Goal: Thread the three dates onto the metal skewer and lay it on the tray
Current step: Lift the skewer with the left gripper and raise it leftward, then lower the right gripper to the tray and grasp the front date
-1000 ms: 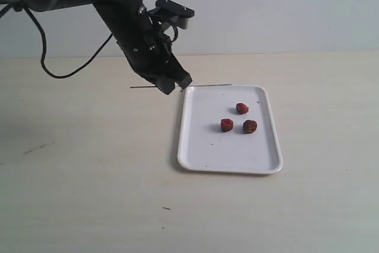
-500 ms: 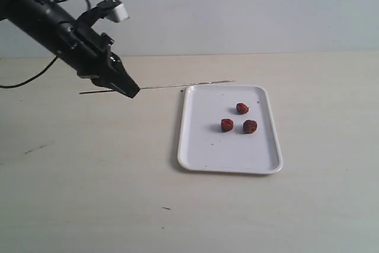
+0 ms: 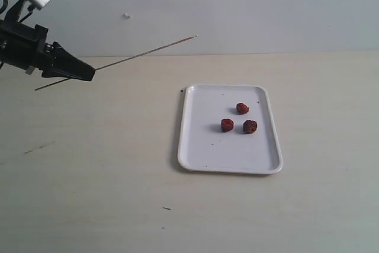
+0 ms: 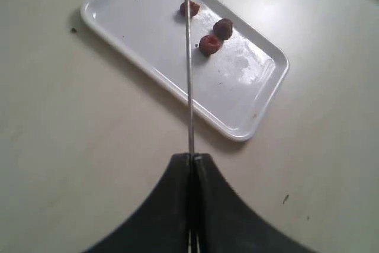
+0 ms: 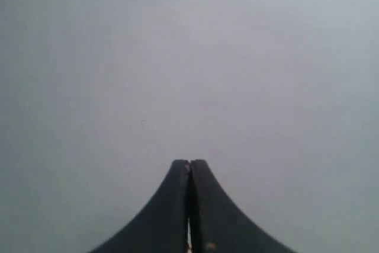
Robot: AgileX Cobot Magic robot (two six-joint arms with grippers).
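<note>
So far only the pickup looks done: the left gripper [image 3: 87, 75], upper left of the ext. view, is clamped on the metal skewer [image 3: 145, 54], which slants up to the right in mid-air, well apart from the tray [image 3: 207, 155] at centre-right. All 3 dates [image 3: 227, 125] lie loose on the tray, none threaded, so threading and laying down are left. Meanwhile the right gripper [image 5: 189, 163] is pinched shut on nothing, w/ only blank grey behind it.

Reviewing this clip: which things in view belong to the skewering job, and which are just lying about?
Job:
- metal skewer, clamped in the left gripper
- three dates, loose on the tray
- white tray

Lying about:
- dark speck on the table
- faint dark smudge on the table
</note>
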